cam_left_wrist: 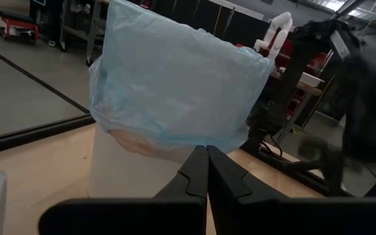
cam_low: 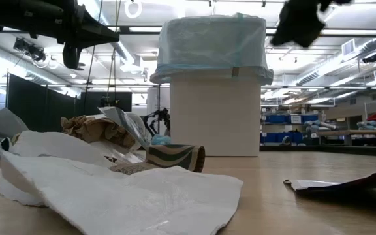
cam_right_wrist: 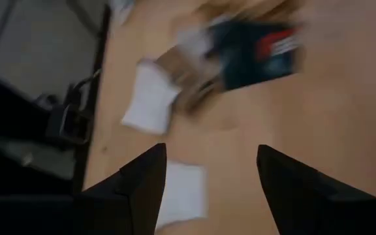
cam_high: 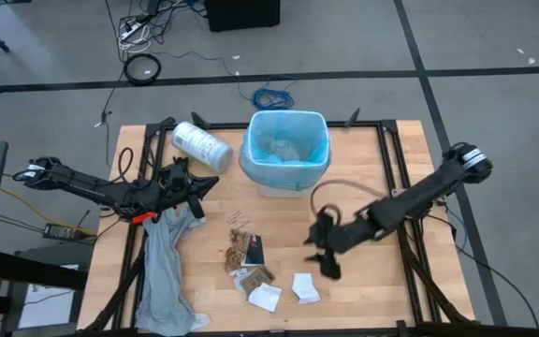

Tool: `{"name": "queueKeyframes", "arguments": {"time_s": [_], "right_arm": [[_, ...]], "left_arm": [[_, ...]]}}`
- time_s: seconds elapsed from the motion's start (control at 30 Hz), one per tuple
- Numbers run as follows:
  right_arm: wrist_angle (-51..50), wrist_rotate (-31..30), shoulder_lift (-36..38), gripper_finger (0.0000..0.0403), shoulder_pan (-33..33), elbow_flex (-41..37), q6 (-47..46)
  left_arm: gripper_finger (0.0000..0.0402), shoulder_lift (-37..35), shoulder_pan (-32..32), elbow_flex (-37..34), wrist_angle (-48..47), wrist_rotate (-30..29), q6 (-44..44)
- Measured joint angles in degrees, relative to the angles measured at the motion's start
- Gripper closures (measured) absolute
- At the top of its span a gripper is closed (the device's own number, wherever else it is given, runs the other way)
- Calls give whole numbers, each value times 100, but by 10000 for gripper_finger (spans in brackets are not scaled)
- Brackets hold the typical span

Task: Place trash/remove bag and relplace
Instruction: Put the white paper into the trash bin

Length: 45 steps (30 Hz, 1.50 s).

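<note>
No legible text or labels anywhere.

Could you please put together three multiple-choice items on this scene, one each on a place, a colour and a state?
1. Where does the white printed roll lie?
A. on the table left of the bin
B. inside the bin
C. among the scraps at the table's front

2. What colour is the bag lining the bin?
A. black
B. light blue
C. yellow

3. How does the right hand stand?
A. shut on a white paper
B. shut on the bag's rim
C. open and empty above the trash

Answers:
1 A: the high view shows the roll on the table beside the bin's left side.
2 B: the liner folded over the rim is light blue in three views.
3 C: the right wrist view shows the fingers spread with bare table and papers between them.
</note>
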<state>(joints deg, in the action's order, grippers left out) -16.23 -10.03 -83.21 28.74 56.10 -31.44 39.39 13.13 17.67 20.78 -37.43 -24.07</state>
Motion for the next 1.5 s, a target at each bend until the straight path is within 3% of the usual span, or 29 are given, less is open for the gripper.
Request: {"name": "queueKeyframes", "arguments": {"time_s": [0.27,0.53,0.73,0.87,1.03,1.2,1.33,1.5], "right_arm": [[1542,925,-1566,161,391,-168,-57],[2089,978,-2345,138,790,-166,-442],[2214,357,-2804,140,981,-107,-990],[2047,102,-2953,185,1051,-66,-1318],[1939,-246,-2972,282,1131,-77,-1148],[1532,107,-2972,389,961,46,-1394],[1059,50,-2827,401,732,251,-1190],[18,-875,-2340,402,214,287,-221]], "left_arm": [[394,1,0,0,7,216,-21],[394,-2,0,0,-12,218,-25],[394,-2,0,0,-136,216,-29],[394,-2,0,0,-241,216,-79],[394,1,0,0,-273,214,-209],[394,1,0,0,-269,216,-230],[394,1,0,0,-254,216,-340],[394,1,0,0,-260,214,-335]]}}
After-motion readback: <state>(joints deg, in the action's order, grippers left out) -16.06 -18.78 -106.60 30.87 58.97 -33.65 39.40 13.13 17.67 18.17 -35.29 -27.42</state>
